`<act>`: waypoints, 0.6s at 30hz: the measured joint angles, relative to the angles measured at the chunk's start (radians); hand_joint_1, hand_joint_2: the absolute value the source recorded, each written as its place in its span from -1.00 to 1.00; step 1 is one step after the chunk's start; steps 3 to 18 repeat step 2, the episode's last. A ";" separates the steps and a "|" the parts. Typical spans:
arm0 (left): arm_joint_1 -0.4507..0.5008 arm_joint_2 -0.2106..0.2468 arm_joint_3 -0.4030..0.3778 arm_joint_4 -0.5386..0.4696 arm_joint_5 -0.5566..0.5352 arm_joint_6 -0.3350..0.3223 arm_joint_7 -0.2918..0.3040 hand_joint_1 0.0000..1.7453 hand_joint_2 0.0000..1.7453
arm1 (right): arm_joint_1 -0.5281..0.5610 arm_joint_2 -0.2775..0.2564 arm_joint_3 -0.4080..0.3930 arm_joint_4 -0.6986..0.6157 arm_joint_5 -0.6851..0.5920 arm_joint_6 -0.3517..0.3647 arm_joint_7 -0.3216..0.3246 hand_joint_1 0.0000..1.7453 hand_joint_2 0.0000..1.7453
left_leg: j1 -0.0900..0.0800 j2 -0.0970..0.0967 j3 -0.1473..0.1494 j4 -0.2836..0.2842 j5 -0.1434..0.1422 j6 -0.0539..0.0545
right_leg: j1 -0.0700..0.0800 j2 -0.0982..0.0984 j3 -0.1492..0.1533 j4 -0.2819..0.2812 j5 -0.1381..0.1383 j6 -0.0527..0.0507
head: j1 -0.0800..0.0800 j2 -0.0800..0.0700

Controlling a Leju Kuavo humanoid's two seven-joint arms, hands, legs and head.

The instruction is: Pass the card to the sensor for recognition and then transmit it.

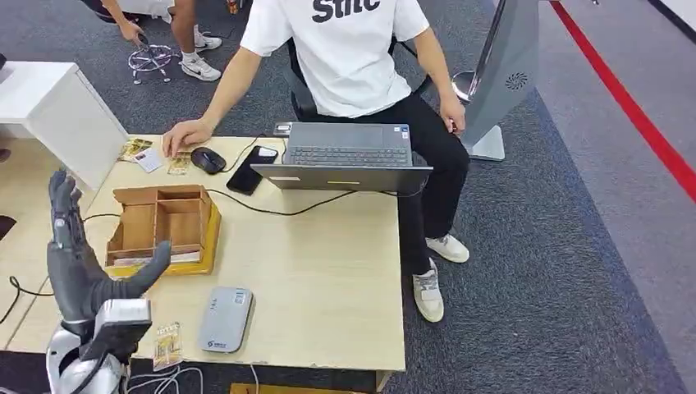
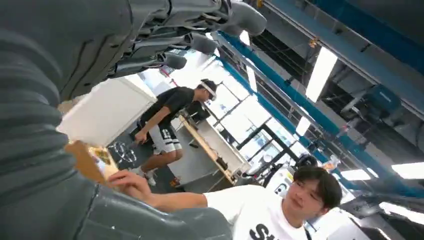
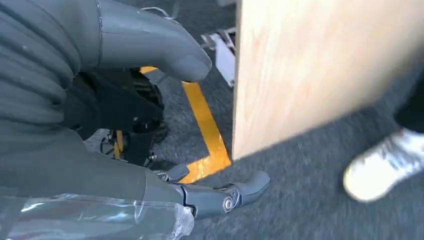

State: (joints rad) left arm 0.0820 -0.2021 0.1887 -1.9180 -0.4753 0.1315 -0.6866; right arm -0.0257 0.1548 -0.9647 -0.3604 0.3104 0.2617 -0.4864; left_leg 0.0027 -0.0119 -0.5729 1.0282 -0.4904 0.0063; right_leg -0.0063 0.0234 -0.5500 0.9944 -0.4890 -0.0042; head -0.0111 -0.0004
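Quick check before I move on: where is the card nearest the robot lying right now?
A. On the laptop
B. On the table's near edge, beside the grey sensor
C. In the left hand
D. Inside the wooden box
B: the card lies flat on the table just left of the grey sensor, while the raised left hand holds nothing.

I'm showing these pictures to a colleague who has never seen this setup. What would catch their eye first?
Probably the robot's grey left hand, raised with fingers spread and holding nothing, at the near left corner of the light wooden table. Next, the person in a white printed T-shirt seated at the far side behind an open grey laptop, one hand by the black mouse. Then the open brown cardboard tray and, nearer the robot, the flat grey card reader.
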 joint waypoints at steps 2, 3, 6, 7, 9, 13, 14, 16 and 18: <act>0.044 -0.010 0.052 -0.031 0.087 0.013 -0.007 -1.00 1.00 | 0.005 0.015 -0.020 -0.015 0.022 0.000 -0.006 -1.00 1.00 | 0.000 0.000 0.000 0.000 0.000 0.000 | 0.000 0.000 0.000 0.000 0.000 0.000 | 0.000 0.000; 0.044 -0.010 0.052 -0.031 0.087 0.013 -0.007 -1.00 1.00 | 0.005 0.015 -0.020 -0.015 0.022 0.000 -0.006 -1.00 1.00 | 0.000 0.000 0.000 0.000 0.000 0.000 | 0.000 0.000 0.000 0.000 0.000 0.000 | 0.000 0.000; 0.044 -0.010 0.052 -0.031 0.087 0.013 -0.007 -1.00 1.00 | 0.005 0.015 -0.020 -0.015 0.022 0.000 -0.006 -1.00 1.00 | 0.000 0.000 0.000 0.000 0.000 0.000 | 0.000 0.000 0.000 0.000 0.000 0.000 | 0.000 0.000; 0.044 -0.010 0.052 -0.031 0.087 0.013 -0.007 -1.00 1.00 | 0.005 0.015 -0.020 -0.015 0.022 0.000 -0.006 -1.00 1.00 | 0.000 0.000 0.000 0.000 0.000 0.000 | 0.000 0.000 0.000 0.000 0.000 0.000 | 0.000 0.000; 0.044 -0.010 0.052 -0.031 0.087 0.013 -0.007 -1.00 1.00 | 0.005 0.015 -0.020 -0.015 0.022 0.000 -0.006 -1.00 1.00 | 0.000 0.000 0.000 0.000 0.000 0.000 | 0.000 0.000 0.000 0.000 0.000 0.000 | 0.000 0.000; 0.044 -0.010 0.052 -0.031 0.087 0.013 -0.007 -1.00 1.00 | 0.005 0.015 -0.020 -0.015 0.022 0.000 -0.006 -1.00 1.00 | 0.000 0.000 0.000 0.000 0.000 0.000 | 0.000 0.000 0.000 0.000 0.000 0.000 | 0.000 0.000; 0.044 -0.010 0.052 -0.031 0.087 0.013 -0.007 -1.00 1.00 | 0.005 0.015 -0.020 -0.015 0.022 0.000 -0.006 -1.00 1.00 | 0.000 0.000 0.000 0.000 0.000 0.000 | 0.000 0.000 0.000 0.000 0.000 0.000 | 0.000 0.000; 0.044 -0.010 0.052 -0.031 0.087 0.013 -0.007 -1.00 1.00 | 0.005 0.015 -0.020 -0.015 0.022 0.000 -0.006 -1.00 1.00 | 0.000 0.000 0.000 0.000 0.000 0.000 | 0.000 0.000 0.000 0.000 0.000 0.000 | 0.000 0.000; 0.044 -0.010 0.052 -0.031 0.087 0.013 -0.007 -1.00 1.00 | 0.005 0.015 -0.020 -0.015 0.022 0.000 -0.006 -1.00 1.00 | 0.000 0.000 0.000 0.000 0.000 0.000 | 0.000 0.000 0.000 0.000 0.000 0.000 | 0.000 0.000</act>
